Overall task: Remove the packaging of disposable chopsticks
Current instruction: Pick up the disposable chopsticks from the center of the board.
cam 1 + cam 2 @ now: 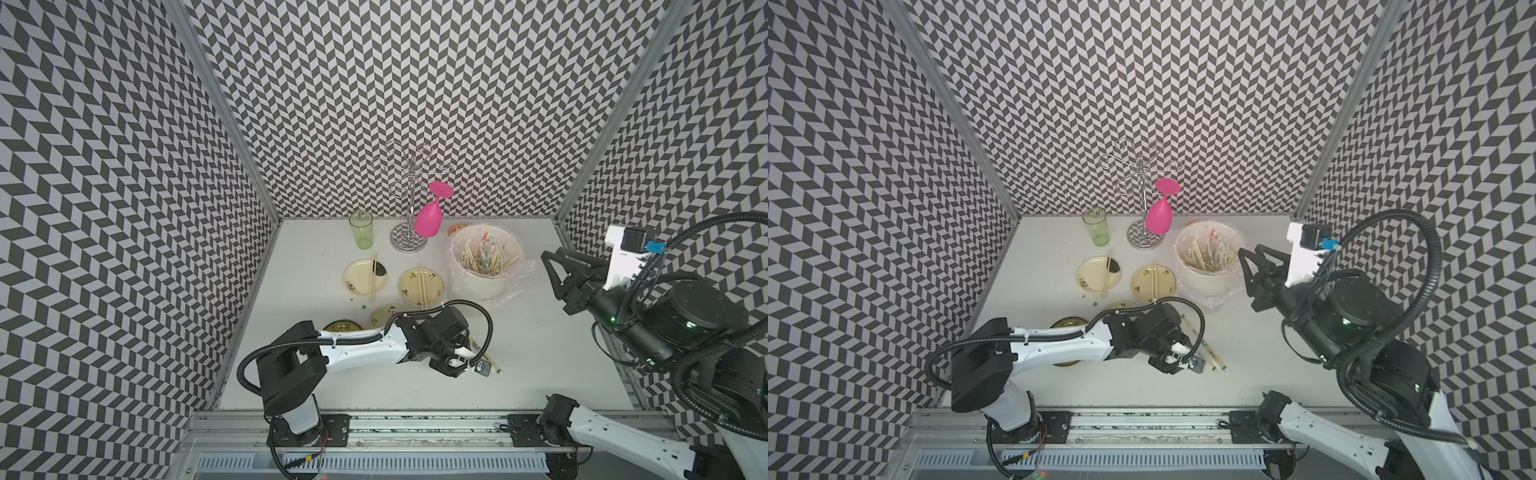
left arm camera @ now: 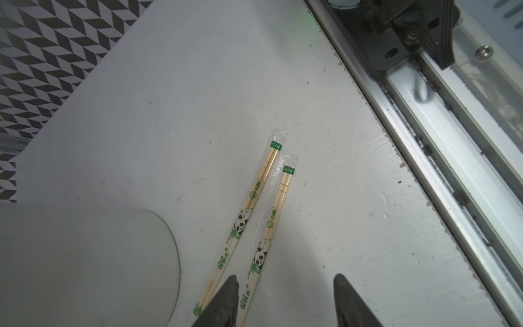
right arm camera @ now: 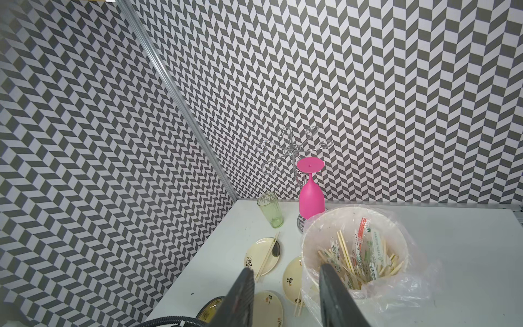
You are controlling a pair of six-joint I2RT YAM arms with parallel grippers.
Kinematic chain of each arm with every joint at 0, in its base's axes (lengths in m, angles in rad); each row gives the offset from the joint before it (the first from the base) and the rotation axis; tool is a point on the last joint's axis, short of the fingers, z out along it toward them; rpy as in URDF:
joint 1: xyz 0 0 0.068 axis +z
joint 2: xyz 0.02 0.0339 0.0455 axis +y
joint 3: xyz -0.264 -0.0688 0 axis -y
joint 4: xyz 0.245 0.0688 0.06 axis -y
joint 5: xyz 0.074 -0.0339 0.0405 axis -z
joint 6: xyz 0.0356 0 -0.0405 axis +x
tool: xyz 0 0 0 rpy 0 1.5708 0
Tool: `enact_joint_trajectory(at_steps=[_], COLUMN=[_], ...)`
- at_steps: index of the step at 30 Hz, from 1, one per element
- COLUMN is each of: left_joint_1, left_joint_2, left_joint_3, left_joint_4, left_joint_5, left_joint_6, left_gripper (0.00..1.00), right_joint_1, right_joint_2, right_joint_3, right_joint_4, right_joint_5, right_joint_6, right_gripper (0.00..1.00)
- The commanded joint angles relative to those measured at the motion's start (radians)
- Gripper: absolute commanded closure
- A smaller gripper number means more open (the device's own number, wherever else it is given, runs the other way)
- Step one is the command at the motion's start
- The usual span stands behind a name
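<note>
Packaging [image 2: 240, 225]: two pieces, sealed, near bucket [image 1: 482, 289], awaiting pickup; left gripper [image 2: 285, 277] apart above, perhaps touching; right gripper [image 3: 287, 267] apart, empty; next: clamp one.

A white table [image 1: 540, 353] fills the lower middle of both top views, scuffed and speckled. Along its far edge stand a green glass [image 1: 360, 229], the round base of a wire rack [image 1: 405, 241] and, to the right, a white bucket [image 1: 484, 286] whose clear bag [image 1: 517, 286] spills onto the surface. Nearer the centre sit two cream plates [image 1: 353, 274] [image 1: 434, 284] side by side. Below them are a third cream plate [image 1: 380, 316] and a dark plate [image 1: 338, 326], both partly hidden. Small green scraps [image 1: 363, 306] lie just beside the plates. Lower centre, two pairs of chopsticks [image 1: 1212, 358] lie side by side in clear printed sleeves [image 2: 268, 192], ends staggered.
</note>
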Motion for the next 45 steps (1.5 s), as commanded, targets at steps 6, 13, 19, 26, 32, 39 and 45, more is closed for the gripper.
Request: enact_joint_trajectory(at_steps=[6,13,19,26,32,39,45], left_joint_1=[-0.006,-0.006,-0.007,-0.007,-0.009,-0.026,-0.030], left_joint_2=[0.154,0.284,0.351,0.422,0.440,0.440,0.416], left_joint_3=[0.135,0.298,0.356,0.427,0.452,0.451,0.442], left_joint_4=[-0.070,-0.200,-0.256,-0.334,-0.378,-0.397,-0.368], left_joint_5=[-0.013,-0.015,-0.035,-0.076,-0.096,-0.096,-0.120], left_joint_6=[0.006,-0.032,-0.042,-0.060,-0.076,-0.091,-0.115], left_gripper=[0.51,0.55,0.58,0.62,0.72,0.92,0.98], right_joint_1=[-0.001,-0.001,-0.001,-0.001,-0.001,-0.001,-0.001], right_joint_2=[0.010,0.012,0.024,0.037,0.048,0.046,0.046], right_joint_3=[-0.012,-0.033,-0.029,-0.027,-0.026,-0.033,-0.033], right_joint_4=[0.090,0.094,0.099,0.112,0.119,0.133,0.138], right_joint_5=[0.025,0.030,0.031,0.023,0.008,0.011,0.012], right_joint_6=[-0.061,-0.069,-0.097,-0.112,-0.113,-0.111,-0.110], right_gripper=[0.61,0.61,0.61,0.61,0.61,0.61,0.61])
